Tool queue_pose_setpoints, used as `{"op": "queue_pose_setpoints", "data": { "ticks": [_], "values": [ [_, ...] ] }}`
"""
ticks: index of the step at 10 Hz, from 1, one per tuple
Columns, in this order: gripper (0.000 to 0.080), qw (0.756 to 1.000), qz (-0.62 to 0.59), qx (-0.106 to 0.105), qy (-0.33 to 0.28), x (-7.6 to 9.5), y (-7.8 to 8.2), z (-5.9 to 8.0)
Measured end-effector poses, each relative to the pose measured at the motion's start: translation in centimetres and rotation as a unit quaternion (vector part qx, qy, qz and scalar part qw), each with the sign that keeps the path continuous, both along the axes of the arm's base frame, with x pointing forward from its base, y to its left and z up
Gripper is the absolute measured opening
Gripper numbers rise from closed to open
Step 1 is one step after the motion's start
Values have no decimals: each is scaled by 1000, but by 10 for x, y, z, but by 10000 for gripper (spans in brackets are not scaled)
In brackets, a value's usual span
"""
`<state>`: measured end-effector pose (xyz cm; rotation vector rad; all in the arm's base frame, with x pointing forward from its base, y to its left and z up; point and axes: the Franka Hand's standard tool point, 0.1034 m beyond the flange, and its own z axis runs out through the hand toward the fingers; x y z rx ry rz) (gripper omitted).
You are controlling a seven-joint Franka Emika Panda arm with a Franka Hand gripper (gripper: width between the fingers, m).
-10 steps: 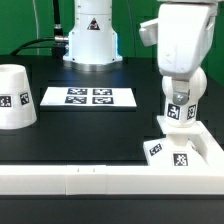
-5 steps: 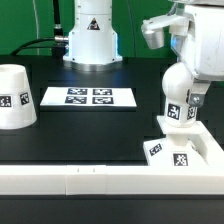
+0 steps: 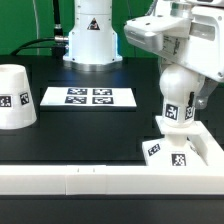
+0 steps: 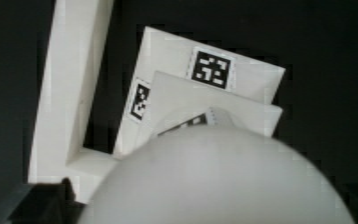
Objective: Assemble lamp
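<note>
The bulb (image 3: 178,82) stands upright on the square base (image 3: 196,150) at the exterior view's right, with its tags facing the camera. My gripper (image 3: 182,100) reaches down over it, jaws open on either side of the bulb, with one dark finger (image 3: 197,100) beside it. In the wrist view the bulb's round head (image 4: 202,180) fills the foreground, the tagged base (image 4: 247,85) lies beyond it, and a finger (image 4: 43,205) shows at each side edge. The shade (image 3: 14,97) stands mouth-down at the far left of the exterior view.
The marker board (image 3: 88,96) lies at the back middle in front of the arm's pedestal (image 3: 90,35). A long white rail (image 3: 80,182) runs along the front edge and also shows in the wrist view (image 4: 69,90) beside the base.
My wrist has turned about the bulb and its flange now swings out toward the exterior view's left. The bulb's tags face the same way as before.
</note>
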<state>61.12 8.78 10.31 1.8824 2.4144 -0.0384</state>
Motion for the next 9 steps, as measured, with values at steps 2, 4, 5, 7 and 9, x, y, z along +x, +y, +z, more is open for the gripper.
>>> {"op": "queue_pose_setpoints", "data": {
  "ticks": [2,4,5,7,9],
  "values": [
    [580,1000,-3,0,0,1,-1,0],
    [571,1000,-5,0,-1,1,-2,0],
    [571,1000,-12,1,-1,1,-2,0],
    [571,998,-60,6,1,0,-2,0],
    [571,985,-173,7,9,-1,-2,0]
  ]
}}
